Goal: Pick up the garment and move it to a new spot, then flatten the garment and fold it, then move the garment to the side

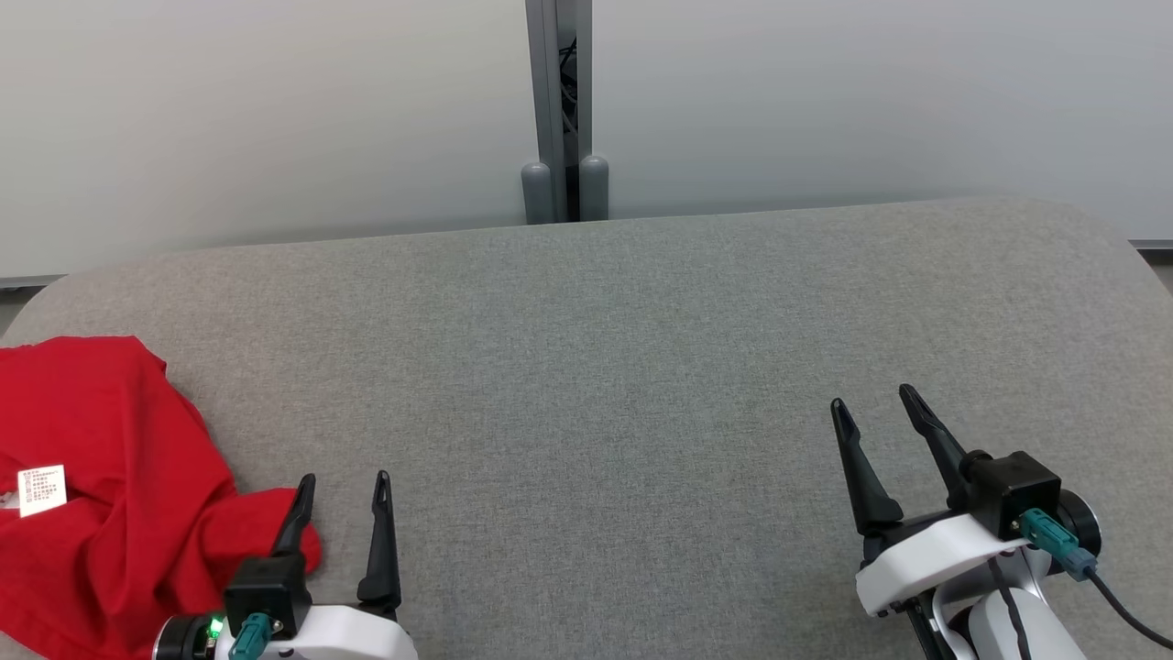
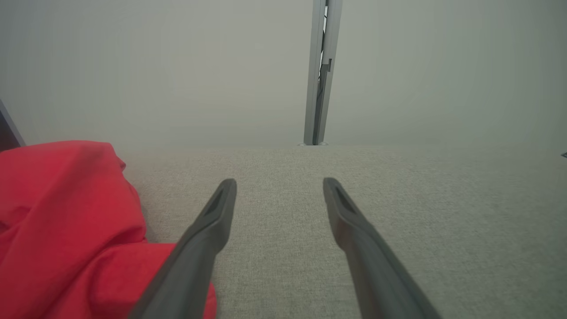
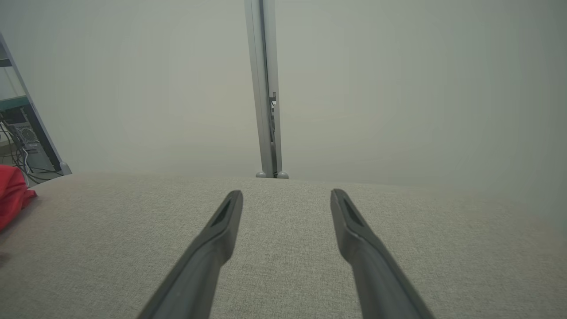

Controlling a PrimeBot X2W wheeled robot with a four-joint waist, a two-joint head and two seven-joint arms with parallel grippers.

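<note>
Though beside the red garment (image 1: 110,458), left gripper (image 1: 344,478) spread, empty; right gripper (image 1: 871,396) likewise.

The head camera looked forward and down over the surface (image 1: 586,367). Both wrist cameras sat low, close over it, facing the far post (image 3: 265,88) (also in the head view); all three caught the red garment (image 1: 101,486) at left.
</note>
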